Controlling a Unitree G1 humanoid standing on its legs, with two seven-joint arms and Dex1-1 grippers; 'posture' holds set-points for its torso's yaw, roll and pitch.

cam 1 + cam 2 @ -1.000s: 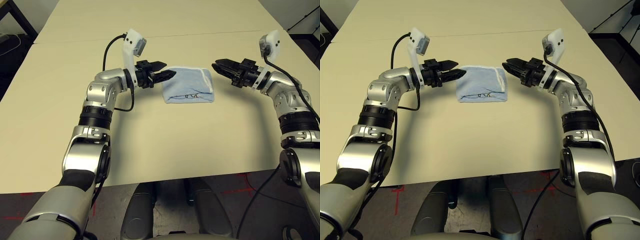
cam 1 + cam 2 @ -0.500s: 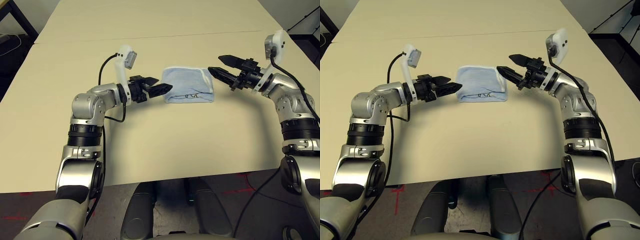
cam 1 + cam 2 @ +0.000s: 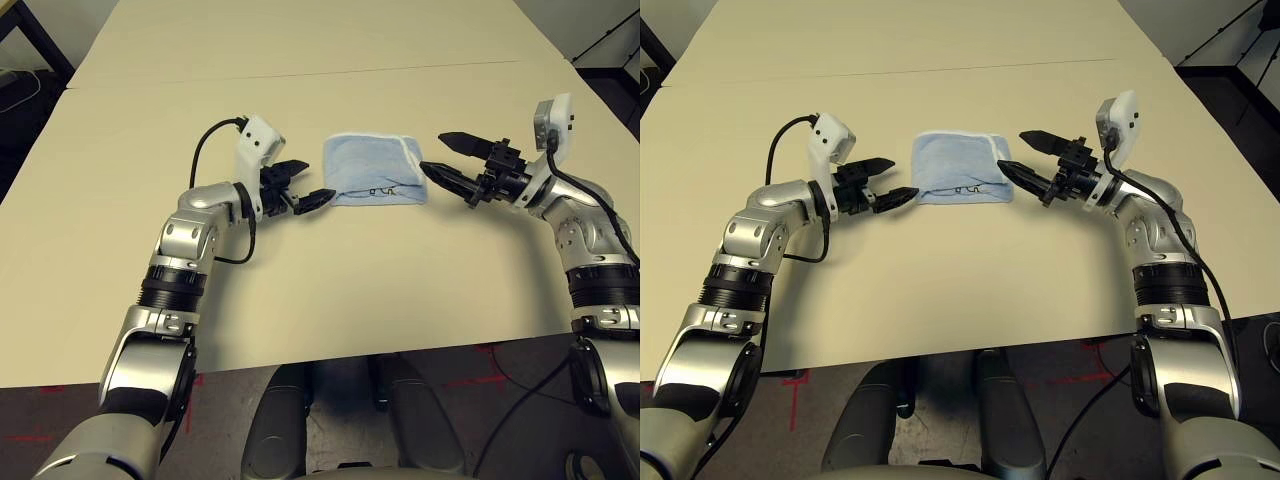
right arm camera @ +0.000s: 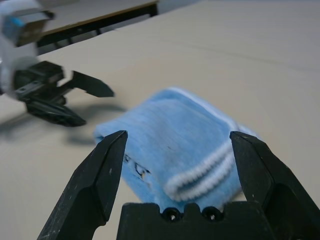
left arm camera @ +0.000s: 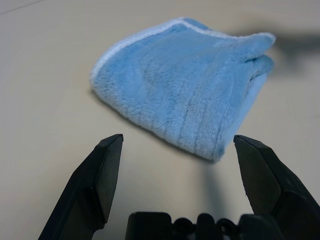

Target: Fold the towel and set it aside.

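The towel (image 3: 375,169) lies folded into a small light-blue bundle on the tan table (image 3: 330,280), its white edging along the right side and a small dark mark near its front edge. My left gripper (image 3: 313,182) stands open just left of the towel, a short gap away from it. To the towel's right my right gripper (image 3: 441,155) is open too, its fingertips close to the towel's right edge and holding nothing. Both wrist views look at the towel (image 5: 190,90) (image 4: 175,135) between spread black fingers (image 5: 100,170) (image 4: 107,165).
A seam (image 3: 300,75) crosses the table behind the towel. Dark floor and a black frame (image 3: 30,40) show past the table's far left corner. Black cables loop from each wrist camera (image 3: 258,140).
The left gripper has drawn back from the towel and lowered toward the table. The right gripper's fingers have spread wider. The towel stays put.
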